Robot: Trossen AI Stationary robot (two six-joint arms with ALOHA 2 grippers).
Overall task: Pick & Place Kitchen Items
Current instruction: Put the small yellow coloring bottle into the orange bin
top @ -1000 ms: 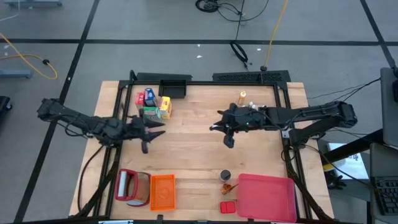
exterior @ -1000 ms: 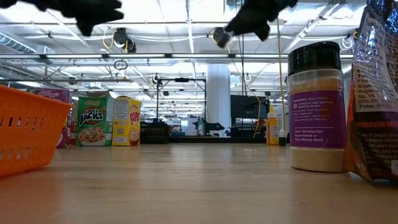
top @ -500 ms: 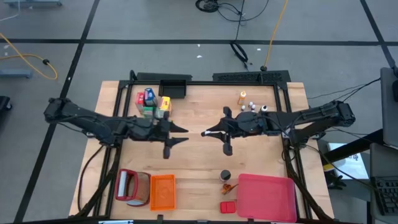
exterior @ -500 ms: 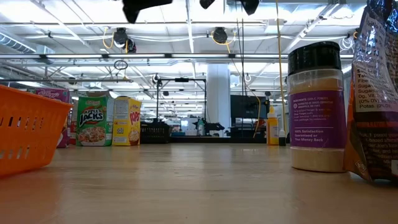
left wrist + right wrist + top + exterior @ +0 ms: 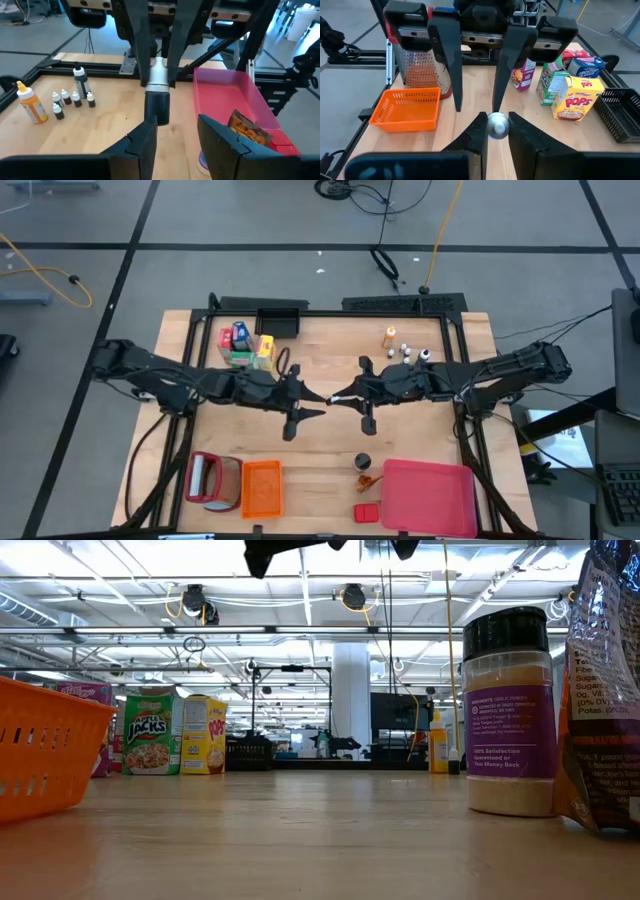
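A small bottle (image 5: 157, 95), cylindrical with a smooth white cap and a dark glossy body, is held lying level in the air above the middle of the wooden table (image 5: 320, 440). It is pinched at its cap by the right gripper (image 5: 496, 120), whose two dark fingers are drawn in narrow against the round cap. The left gripper (image 5: 177, 125) is met tip to tip with it over the table's centre, its flat, tapered fingers standing apart, the tip of one by the bottle's dark end; whether they touch it cannot be told. Towards 1 o'clock on the table, a cluster of tiny bottles (image 5: 65, 97) with white caps is stood upright beside an orange bottle (image 5: 31, 105) with a pointed white nozzle. Towards 11 o'clock, printed card cereal boxes (image 5: 245, 345) in yellow, green, blue and pink are grouped close together, next to a black mesh basket (image 5: 620, 112). A dark round tin (image 5: 362, 461) is seen near 5 o'clock, just beside the corner of a flat pink tray (image 5: 430, 495) of smooth plastic. At 7 o'clock an orange rectangular crate (image 5: 410, 107) with slotted walls is set beside a perforated metal grater (image 5: 417, 70)
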